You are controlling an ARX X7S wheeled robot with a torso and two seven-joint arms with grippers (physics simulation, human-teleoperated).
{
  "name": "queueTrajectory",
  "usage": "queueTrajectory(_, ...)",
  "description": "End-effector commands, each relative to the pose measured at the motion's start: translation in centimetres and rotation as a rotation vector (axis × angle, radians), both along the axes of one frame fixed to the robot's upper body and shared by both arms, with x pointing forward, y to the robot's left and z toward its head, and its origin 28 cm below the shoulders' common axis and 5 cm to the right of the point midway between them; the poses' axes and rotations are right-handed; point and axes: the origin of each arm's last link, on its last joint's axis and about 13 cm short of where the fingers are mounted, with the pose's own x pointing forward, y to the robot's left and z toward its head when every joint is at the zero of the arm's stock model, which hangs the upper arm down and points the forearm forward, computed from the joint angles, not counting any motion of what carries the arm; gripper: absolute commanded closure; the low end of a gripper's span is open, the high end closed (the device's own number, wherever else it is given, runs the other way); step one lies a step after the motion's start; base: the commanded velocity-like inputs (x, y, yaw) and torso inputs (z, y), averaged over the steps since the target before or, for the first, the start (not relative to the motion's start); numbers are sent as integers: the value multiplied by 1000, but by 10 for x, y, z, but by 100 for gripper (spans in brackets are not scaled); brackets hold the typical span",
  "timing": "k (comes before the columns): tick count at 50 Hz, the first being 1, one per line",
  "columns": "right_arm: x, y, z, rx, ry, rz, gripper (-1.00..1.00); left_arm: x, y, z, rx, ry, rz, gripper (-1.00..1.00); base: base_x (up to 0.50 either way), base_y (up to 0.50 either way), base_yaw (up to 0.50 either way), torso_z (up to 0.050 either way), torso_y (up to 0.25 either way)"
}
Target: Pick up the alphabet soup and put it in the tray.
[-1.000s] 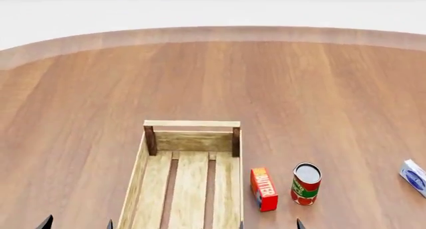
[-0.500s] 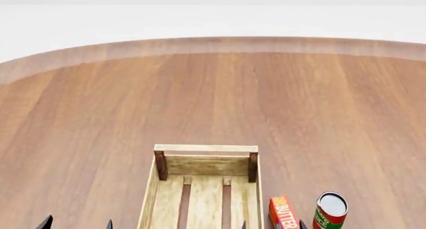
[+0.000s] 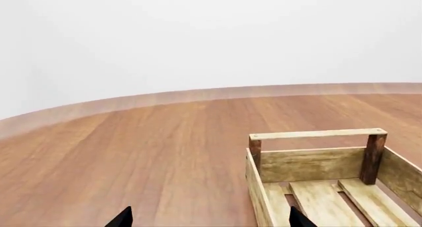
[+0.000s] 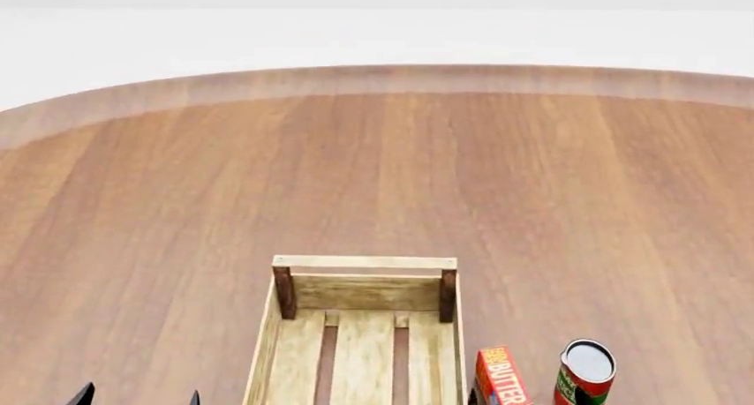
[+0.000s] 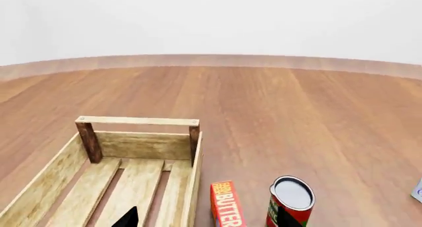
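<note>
Alphabet soup: not in any view, so I can't place it or tell whether its long axis stands up or lies flat. Only the tray gives a direction. It sits open side up, with its long axis running straight away from me toward the far table edge. The far end wall and both dark corner posts are in view, the near end is cut off. The left gripper shows two dark fingertips spread wide with nothing between them. The right gripper is also spread wide and empty, low over the tray's right wall. The main risk I see is grabbing the wrong can. The red-and-green can stands upright close to the right gripper, just beside the butter box, and its pale top could pass for the soup at a glance. Second risk is reaching blind: any move toward a target I can't see may clip the butter box or tip that can, since both stand narrow and close together just right of the tray wall. A sliver of something bluish shows at the edge of the right wrist view, too little to identify, so I wouldn't assume it's the soup. I judge the head needs re-aiming before any reach.
</note>
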Motion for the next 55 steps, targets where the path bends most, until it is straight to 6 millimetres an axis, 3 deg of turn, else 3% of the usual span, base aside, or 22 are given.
queueTrajectory(1,-27,-22,31,-63,66,55,-100,-1,0,0,2,1,2,-100,0,0,0,0,0)
queueTrajectory(13,-57,-52,56,-123,100,18,-100,-1,0,-1,-9,13,8,-100,0,0,0,0,0)
queueTrajectory(22,-82,-70,61,-125,134,-44,-100,1,0,-2,-14,21,11,-100,0,0,0,0,0)
queueTrajectory(40,-118,-92,64,2,93,-151,-100,1,0,-3,-18,28,13,-100,0,0,0,0,0)
queueTrajectory(55,-153,-121,50,56,81,-342,-100,2,0,-4,-15,29,12,-100,0,0,0,0,0)
